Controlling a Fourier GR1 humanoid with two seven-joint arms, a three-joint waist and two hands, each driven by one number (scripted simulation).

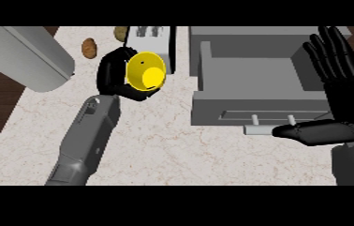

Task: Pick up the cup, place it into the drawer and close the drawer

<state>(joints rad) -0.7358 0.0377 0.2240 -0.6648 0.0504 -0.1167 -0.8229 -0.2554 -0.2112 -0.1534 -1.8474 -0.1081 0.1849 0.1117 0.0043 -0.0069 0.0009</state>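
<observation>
A yellow cup (146, 71) is held mouth up in my left hand (114, 75), whose black fingers curl round it from the left and below. It hangs over the counter, left of the open grey drawer (256, 75). The drawer's inside shows nothing in it, and its pale bar handle (266, 130) sticks out at the front. My right hand (332, 79) stands open at the right edge, fingers up beside the drawer's right wall, thumb lying close to the handle's right end.
A white toaster (152, 40) stands just behind the cup. A brown bread roll (89, 48) and a potato (121, 32) lie at the back left. A large grey cylinder (31, 58) slants across the upper left. The marble counter (173, 150) spreads in front.
</observation>
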